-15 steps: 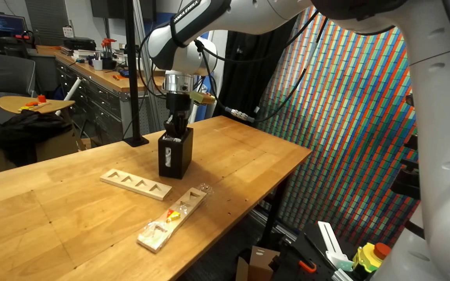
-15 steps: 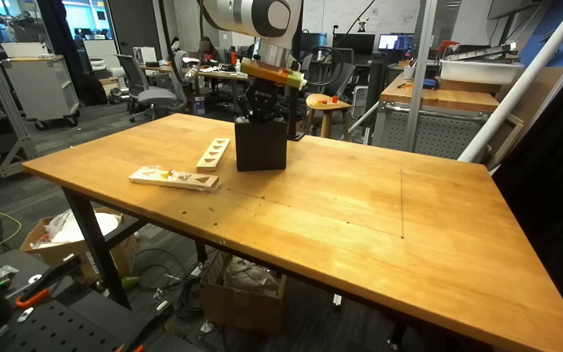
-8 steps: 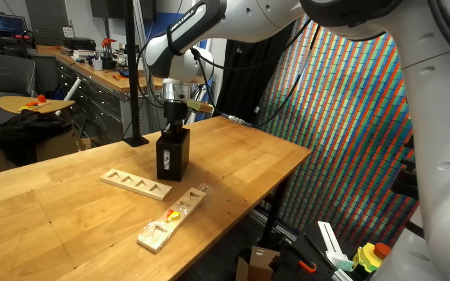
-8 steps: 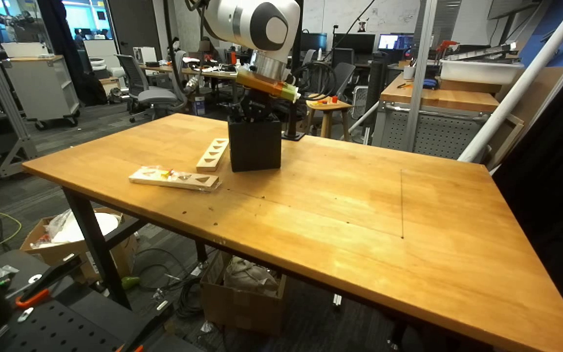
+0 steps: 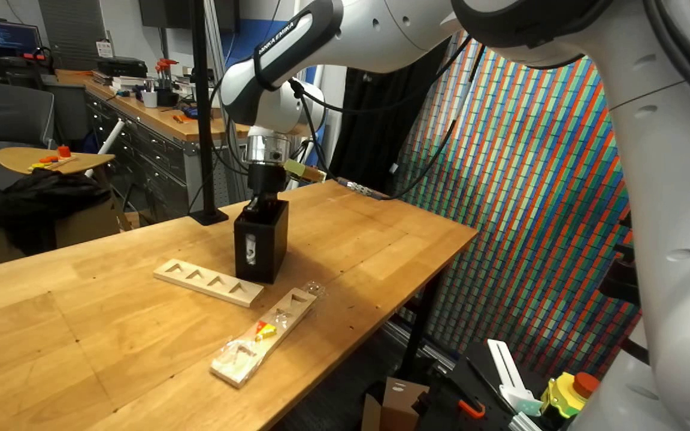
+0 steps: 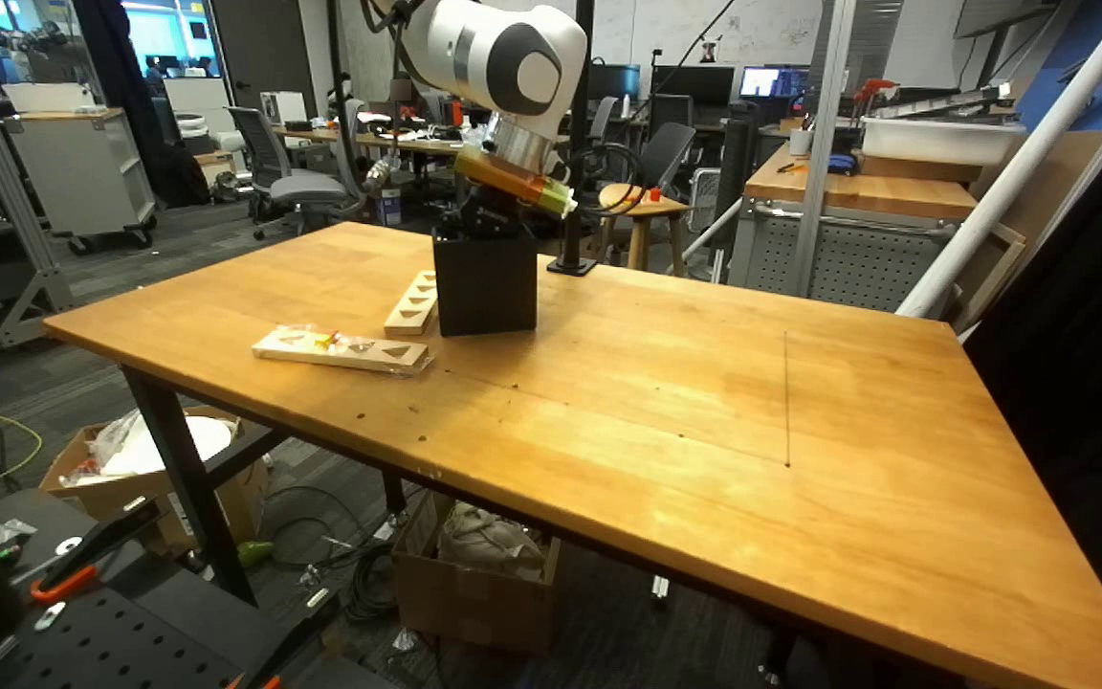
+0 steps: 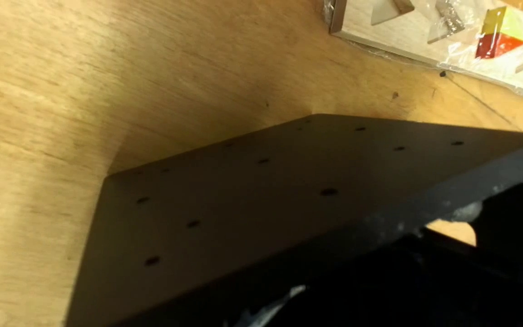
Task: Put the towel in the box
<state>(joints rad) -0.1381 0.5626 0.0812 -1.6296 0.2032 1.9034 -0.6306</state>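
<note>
The box (image 5: 270,248), a small black open-topped container, stands upright on the table in both exterior views; in the wrist view the dark wall of the box (image 7: 243,190) has small holes. My gripper (image 5: 263,202) points down into its mouth, fingertips hidden inside and jaws shut. White towel (image 5: 251,249) shows through the slot in the box's side, so at least part of it is inside; the rest is hidden. In an exterior view the gripper (image 6: 489,215) leans a little over the box rim. Whether the fingers touch the towel cannot be seen.
Beside the box lies a pale wooden strip with triangular holes (image 5: 208,282). A plastic-wrapped strip (image 5: 264,338) with a red and yellow piece lies nearer the table (image 5: 141,353) edge. A black post (image 5: 204,120) rises at the table's far side.
My gripper has come down deeper into the box, and white cloth at the mouth has gone from sight. The box has slid a short way toward the nearby wooden strip.
</note>
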